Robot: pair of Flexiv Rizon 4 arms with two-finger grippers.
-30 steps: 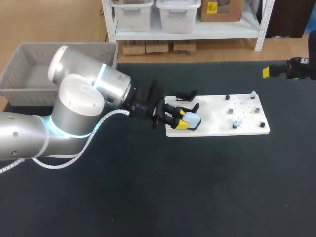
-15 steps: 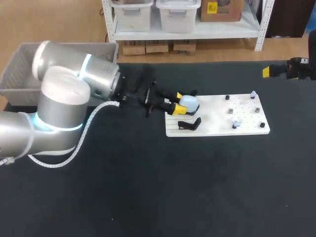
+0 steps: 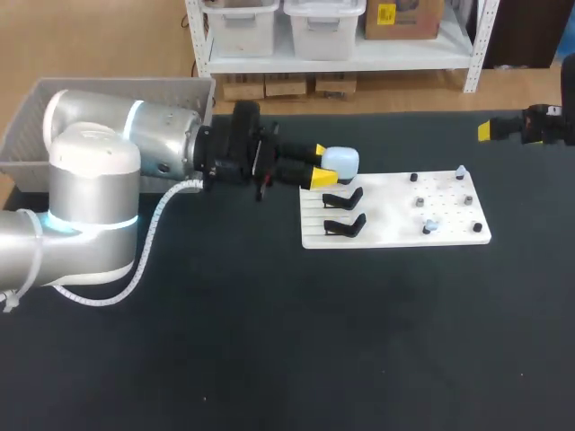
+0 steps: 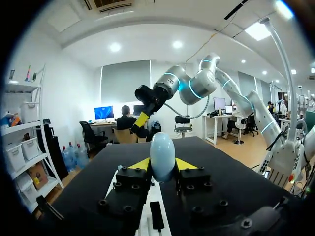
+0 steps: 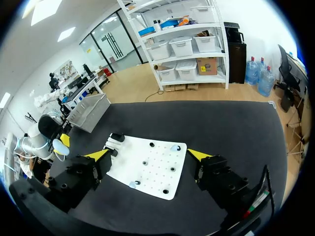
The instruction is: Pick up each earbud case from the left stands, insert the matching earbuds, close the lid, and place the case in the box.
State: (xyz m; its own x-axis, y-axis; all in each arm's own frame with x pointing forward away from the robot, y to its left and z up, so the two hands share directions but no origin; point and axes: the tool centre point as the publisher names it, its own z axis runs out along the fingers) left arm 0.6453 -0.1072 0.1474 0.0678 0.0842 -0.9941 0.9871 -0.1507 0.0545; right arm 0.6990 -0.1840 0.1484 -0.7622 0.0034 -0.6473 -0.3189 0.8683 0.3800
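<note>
Where the left arm comes in: the left arm (image 3: pixel 99 197) enters from the near left and stretches across the black counter (image 3: pixel 359 341) towards the middle, its wrist level with the counter.
Left jaws: pinching the earbud case from two sides, a yellow fingertip (image 4: pixel 140 163) pressed to each flank.
Earbud case: pale blue and egg-shaped (image 3: pixel 340 162). It is held at the far left corner of the board, hiding most of the farthest stand. From the left wrist it stands upright between the tips (image 4: pixel 162 157), and whether its lid is open I cannot tell.
Board: a white, flat board (image 3: pixel 386 229) lying on the counter right of the middle. From the right wrist it lies ahead of and below the jaws (image 5: pixel 147 169).
Stands: three black stands on the board's left end, one behind another, close together.
Pegs: small dark pegs (image 3: pixel 420 204) dotted over the board's right half.
Earbuds: one pale earbud (image 3: pixel 430 225) near the board's near right part, another (image 3: pixel 461 171) at its far right corner.
Box: a grey box (image 3: pixel 36 117) at the counter's far left, behind the left arm.
Right jaws: spread wide with nothing between them, yellow fingertips (image 5: pixel 98 154) well apart. They hover at the far right edge of the counter, well apart from the board.
</note>
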